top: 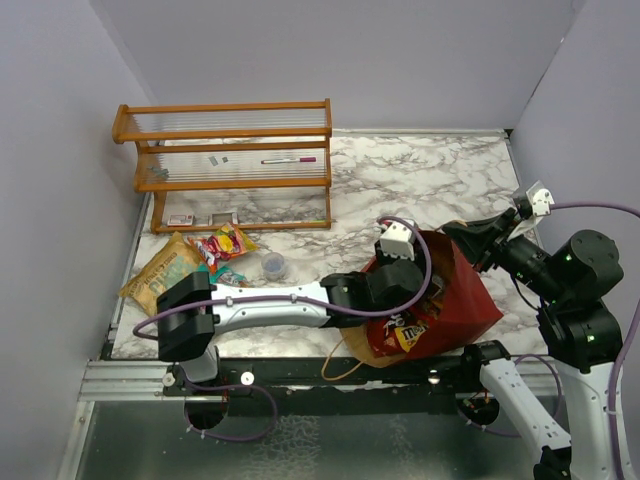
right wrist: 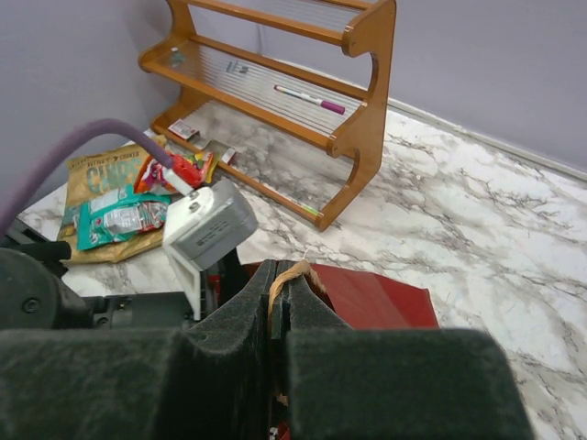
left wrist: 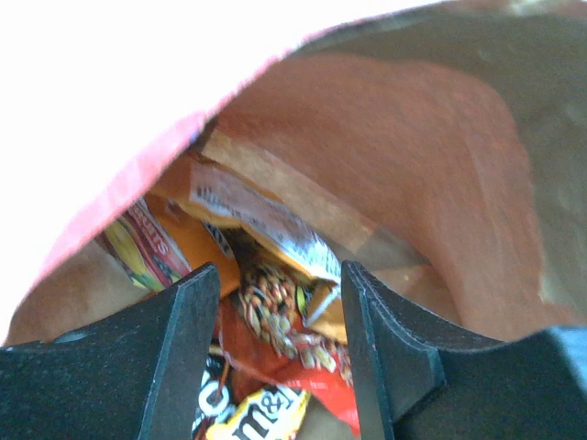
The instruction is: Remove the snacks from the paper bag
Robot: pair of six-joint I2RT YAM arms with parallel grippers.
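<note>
3 snacks out at bench [top: 420, 170] left edge: tan packet [top: 160, 270], red packet [top: 225, 243], teal packet [top: 222, 272]. 1 paper bag [top: 470, 300] at near edge, at least 3 more packets inside. My left claw [left wrist: 277, 275] in bag mouth, jaws apart, gripping nothing. My right claw [right wrist: 278, 275] pinched tight on bag handle [right wrist: 292, 271].

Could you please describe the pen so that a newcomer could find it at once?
Look to the wooden rack at the far left of the marble table. On its middle tier lies the pen, alone towards the right end. It is long, thin and white with a pink tip, unlike the small grey scraps further left on that tier.
</note>
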